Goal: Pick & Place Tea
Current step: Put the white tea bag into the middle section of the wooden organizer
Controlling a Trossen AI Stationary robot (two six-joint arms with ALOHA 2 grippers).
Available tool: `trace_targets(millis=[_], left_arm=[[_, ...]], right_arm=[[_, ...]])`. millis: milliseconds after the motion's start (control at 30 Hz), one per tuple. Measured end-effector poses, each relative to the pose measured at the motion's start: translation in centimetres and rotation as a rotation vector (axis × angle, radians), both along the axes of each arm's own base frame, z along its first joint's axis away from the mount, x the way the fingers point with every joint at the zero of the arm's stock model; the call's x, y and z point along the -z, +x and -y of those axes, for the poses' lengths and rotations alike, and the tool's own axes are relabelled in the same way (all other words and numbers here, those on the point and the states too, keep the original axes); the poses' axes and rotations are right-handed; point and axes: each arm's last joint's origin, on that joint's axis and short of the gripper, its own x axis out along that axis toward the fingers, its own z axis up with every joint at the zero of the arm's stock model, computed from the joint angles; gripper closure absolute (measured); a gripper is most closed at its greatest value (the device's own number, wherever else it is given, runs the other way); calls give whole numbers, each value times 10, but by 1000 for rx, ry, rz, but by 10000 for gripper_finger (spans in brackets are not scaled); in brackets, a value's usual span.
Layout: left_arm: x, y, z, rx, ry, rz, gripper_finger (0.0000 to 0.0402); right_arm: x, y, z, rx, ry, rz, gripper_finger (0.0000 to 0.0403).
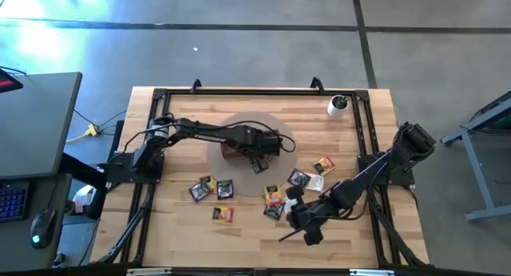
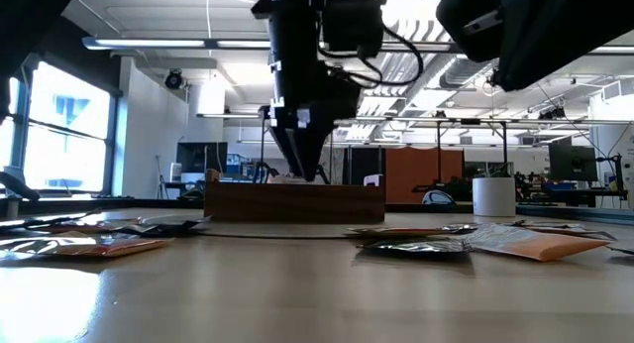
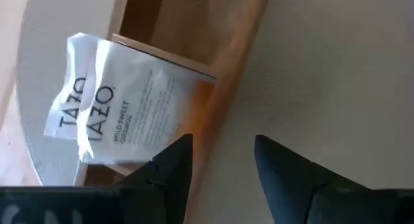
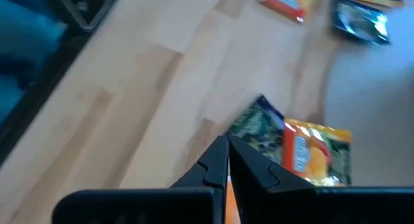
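My left gripper (image 1: 259,158) (image 3: 223,146) is open and points down over the brown wooden tray (image 1: 230,152) (image 2: 297,199), its fingertips at the tray's wall (image 3: 226,68). A white-and-orange tea sachet (image 3: 123,101) lies in a compartment, propped on a divider. My right gripper (image 1: 297,218) (image 4: 228,143) is shut and raised over a dark green sachet (image 4: 255,127) and a yellow-orange one (image 4: 317,153). More sachets lie flat on the table (image 1: 200,188) (image 1: 223,214) (image 1: 323,164). My right gripper shows a thin orange strip (image 4: 227,191) in the slit between its shut fingers. I cannot tell whether that is a sachet pinched there or something lying below.
The tray stands on a round grey mat (image 1: 271,124). A small white cup (image 1: 338,105) (image 2: 493,196) stands near the table's far right corner. Black frame rails (image 1: 367,140) run along the table's sides. Bare wood lies along the near edge (image 1: 239,244).
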Motion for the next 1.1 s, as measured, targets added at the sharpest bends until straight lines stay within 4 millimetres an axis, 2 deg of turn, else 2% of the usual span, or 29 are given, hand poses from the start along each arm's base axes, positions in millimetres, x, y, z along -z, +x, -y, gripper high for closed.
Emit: trace_targets(millis=[133, 333, 500, 633, 833, 1100], left_arm=[[-20, -8, 13, -15, 45, 39, 238], [-71, -38, 40, 4, 97, 114, 238], [-95, -62, 67, -13, 154, 159, 238], [-95, -74, 98, -36, 152, 172, 238], [-91, -90, 150, -61, 190, 260, 238], [-93, -110, 178, -124, 235, 339, 238]], right_arm=[[2, -2, 1, 10, -8, -28, 369], [3, -2, 5, 33, -22, -44, 311], [12, -3, 23, 200, -12, -148, 269], [31, -7, 45, 275, 19, -244, 250], [65, -10, 83, 423, 142, -278, 240], [79, -7, 106, 440, 335, -236, 261]])
